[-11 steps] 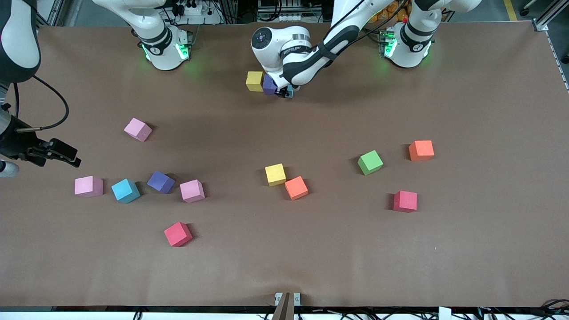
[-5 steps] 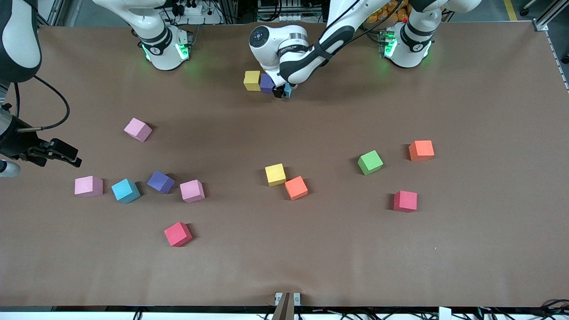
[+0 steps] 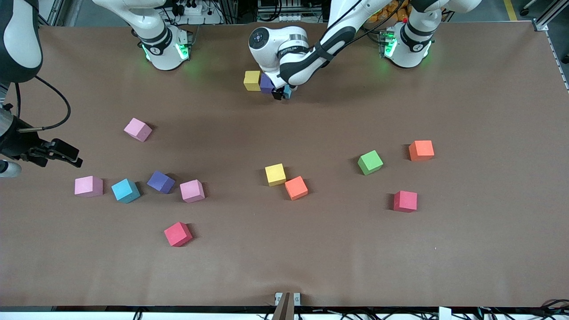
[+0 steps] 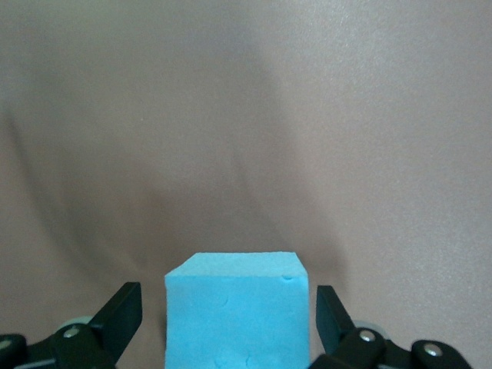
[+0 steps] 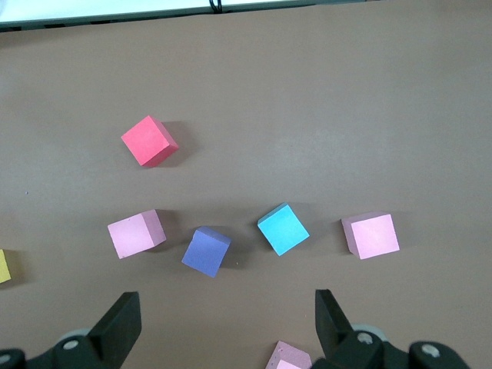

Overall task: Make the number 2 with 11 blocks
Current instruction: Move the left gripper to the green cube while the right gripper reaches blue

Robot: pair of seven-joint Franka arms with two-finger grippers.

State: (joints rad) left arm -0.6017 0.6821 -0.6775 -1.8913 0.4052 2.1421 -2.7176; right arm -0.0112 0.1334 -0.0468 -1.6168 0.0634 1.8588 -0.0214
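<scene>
The light blue block (image 4: 233, 311) sits between the fingers of my left gripper (image 3: 282, 93), with a gap showing on each side in the left wrist view, so my jaws stand released around it, not clenched. It rests on the table (image 3: 311, 249) far from the front camera, between the two bases, touching or just beside the purple block (image 3: 266, 83), which in turn touches the yellow block (image 3: 252, 80); I cannot tell whether the blue one truly meets the purple. I judge these three to be the top row of the number 2, which puts me at the placing of the third cube, with eight to go. My next move calls for a straight lift clear of the blue cube without nudging the row, then a reach for another cube. The nearest loose ones are the second yellow block (image 3: 275, 174) and an orange block (image 3: 296, 187), touching at a corner mid-table, with a green block (image 3: 370, 162), another orange block (image 3: 421, 150) and a red block (image 3: 405, 201) toward my left arm's end. My right gripper (image 3: 66, 155) waits with its jaws spread wide, up over the right arm's end, above a pink block (image 5: 370, 235), a second light blue block (image 5: 283, 228), a second purple block (image 5: 207, 250), another pink block (image 5: 136, 234) and a second red block (image 5: 149, 141).
</scene>
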